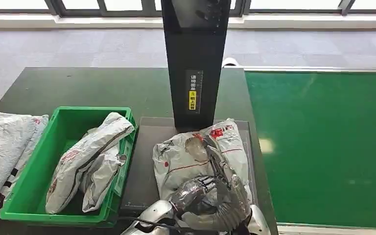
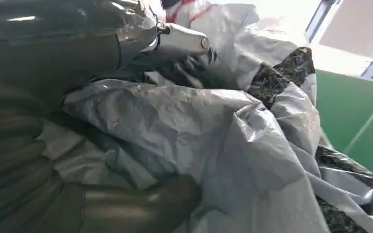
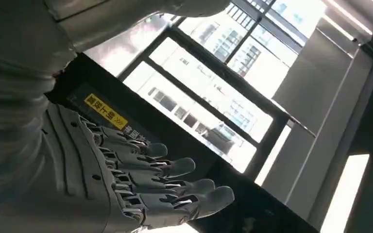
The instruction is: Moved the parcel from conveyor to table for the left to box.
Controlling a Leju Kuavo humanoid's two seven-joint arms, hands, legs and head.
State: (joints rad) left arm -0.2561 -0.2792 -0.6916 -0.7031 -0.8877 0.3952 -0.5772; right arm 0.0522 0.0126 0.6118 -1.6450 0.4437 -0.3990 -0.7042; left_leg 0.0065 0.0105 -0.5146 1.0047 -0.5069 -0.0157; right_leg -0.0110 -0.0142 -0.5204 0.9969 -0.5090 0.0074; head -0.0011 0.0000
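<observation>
Plainly — left hand (image 1: 203, 193) fingers (image 2: 182, 43) around parcel (image 1: 196, 154)

Left robot hand (image 1: 200, 193) closed in a grasp, right robot hand (image 3: 141, 184) open, fingers extended

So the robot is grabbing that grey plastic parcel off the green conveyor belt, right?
Not quite. In the head view the grey plastic parcel lies on the dark scale plate on the table beside the green conveyor belt, not on the belt. The left hand is on it.
</observation>
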